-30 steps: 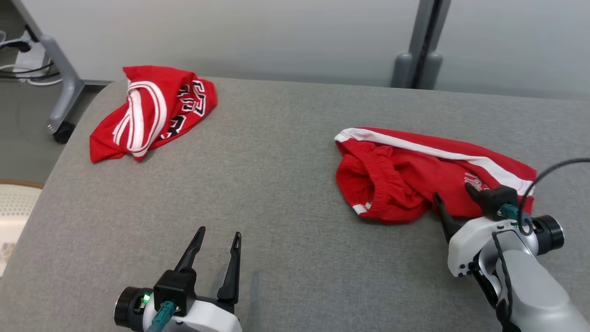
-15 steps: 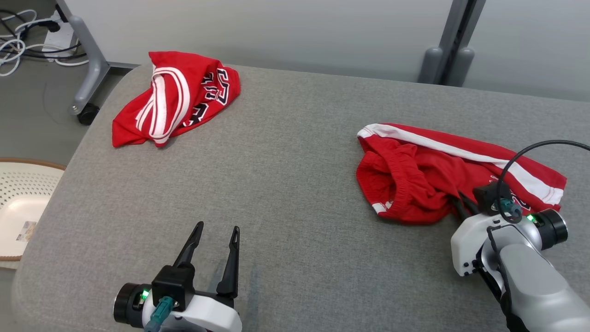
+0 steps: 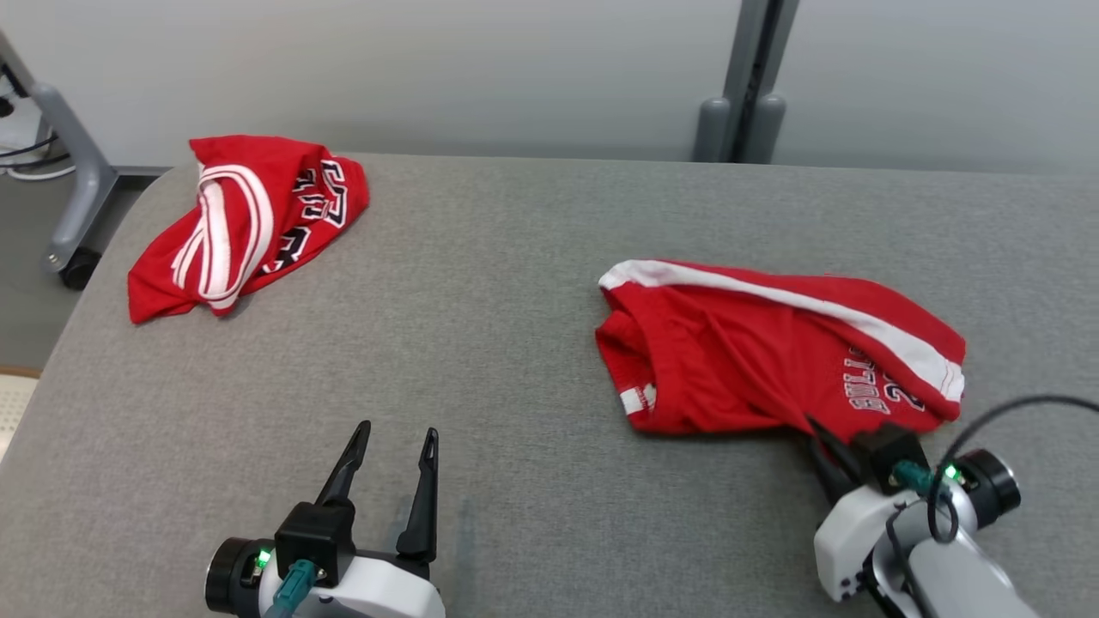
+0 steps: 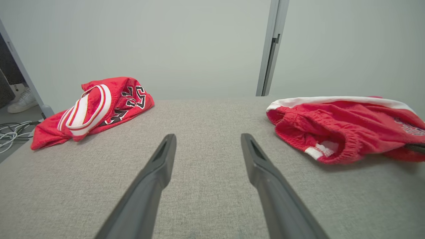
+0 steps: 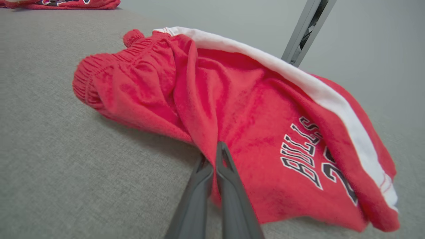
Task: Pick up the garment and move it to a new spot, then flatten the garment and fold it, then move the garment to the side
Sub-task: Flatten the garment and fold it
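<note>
**Right pincer has just bitten the shorts**

The red Bulls shorts (image 3: 773,343) sit on the right half of the grey padded table (image 3: 515,343), closer to the far edge than the near one, white side stripe facing the far edge. A second ago the right gripper (image 3: 820,429) had its fingers spread over the shorts' near hem. Now they're pinched right together with a fold of red cloth between them, and the fabric runs in a tight ridge to that pinch. Most of the garment looks to be lying on the table, so I'd say the grab is made but the lift isn't.

The left gripper (image 3: 397,429) hangs by the near edge, fingers wide apart, nothing in them. A crumpled red jersey (image 3: 240,223) lies at the far left corner, well away.
</note>
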You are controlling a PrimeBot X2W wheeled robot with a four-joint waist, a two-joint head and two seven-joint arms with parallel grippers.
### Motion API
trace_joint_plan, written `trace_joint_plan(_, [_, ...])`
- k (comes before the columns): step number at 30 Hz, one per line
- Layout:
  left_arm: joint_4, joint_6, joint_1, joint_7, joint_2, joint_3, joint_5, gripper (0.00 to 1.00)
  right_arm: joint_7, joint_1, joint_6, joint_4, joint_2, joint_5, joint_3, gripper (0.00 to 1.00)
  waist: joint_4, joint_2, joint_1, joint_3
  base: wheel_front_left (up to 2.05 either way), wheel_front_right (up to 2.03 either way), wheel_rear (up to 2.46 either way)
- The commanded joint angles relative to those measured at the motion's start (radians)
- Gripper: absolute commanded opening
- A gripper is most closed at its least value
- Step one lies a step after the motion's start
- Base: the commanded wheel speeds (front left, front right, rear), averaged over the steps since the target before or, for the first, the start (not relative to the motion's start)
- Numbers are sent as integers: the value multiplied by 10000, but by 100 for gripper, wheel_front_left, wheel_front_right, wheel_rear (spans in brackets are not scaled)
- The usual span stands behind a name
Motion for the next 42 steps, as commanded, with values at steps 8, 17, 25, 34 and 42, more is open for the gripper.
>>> trace_joint_plan(8, [-33,20,183,-18,38,142,65,100,-2,1555,2,-1555,-207,225,169,0,-492,-1,0,-263,0,0,0])
trace_joint_plan(17, [-32,-26,353,-19,35,214,92,100,-3,2718,2,-2238,61,204,-55,0,-795,-1,0,-492,0,0,0])
trace_joint_plan(25, [26,-68,521,-19,35,199,117,100,-1,3167,2,-2573,492,-74,-742,35,-995,-1,0,-785,0,0,0])
trace_joint_plan(34, [38,-31,656,-19,37,134,7,100,-3,3858,2,-3903,853,-360,-1974,100,-1153,-1,0,-1165,0,0,0])
trace_joint_plan(42, [9,-11,781,-19,35,147,-20,100,-3,4327,2,-4692,968,-428,-2798,100,-1208,-1,0,-1400,0,0,0])
